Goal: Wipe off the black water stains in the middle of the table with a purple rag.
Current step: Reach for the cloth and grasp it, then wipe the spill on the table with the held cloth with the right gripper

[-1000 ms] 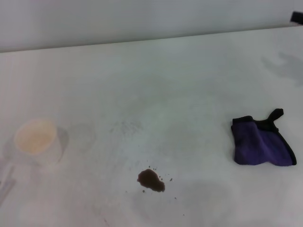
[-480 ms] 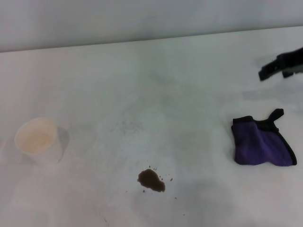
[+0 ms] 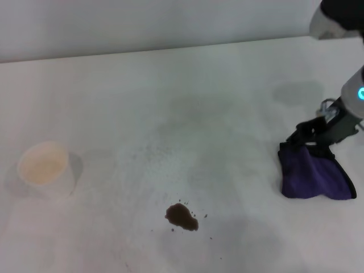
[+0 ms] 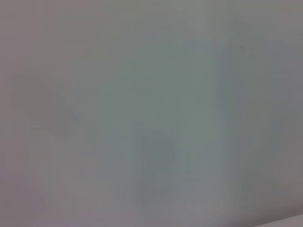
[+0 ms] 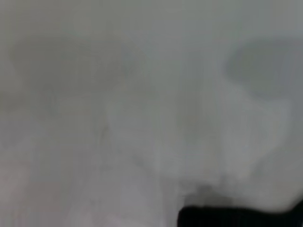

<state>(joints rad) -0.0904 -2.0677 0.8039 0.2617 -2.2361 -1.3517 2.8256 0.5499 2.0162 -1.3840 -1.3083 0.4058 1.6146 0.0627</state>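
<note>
The black water stains (image 3: 181,217) are a small dark blotch with tiny specks on the white table (image 3: 187,114), near its front middle. The purple rag (image 3: 311,176) with black edging lies flat at the right. My right gripper (image 3: 310,135) has come down from the upper right and sits at the rag's far edge, at or just above its black trim. The right wrist view shows blurred white table and a dark shape (image 5: 236,217) at its edge that I cannot identify. My left gripper is out of view; its wrist view shows only bare white surface.
A white paper cup (image 3: 45,168) stands upright at the left of the table. The table's far edge (image 3: 170,50) meets a pale wall behind.
My right arm has swung in from the upper right and dropped down to the rag's far edge. The rag, stain and cup have not moved.
</note>
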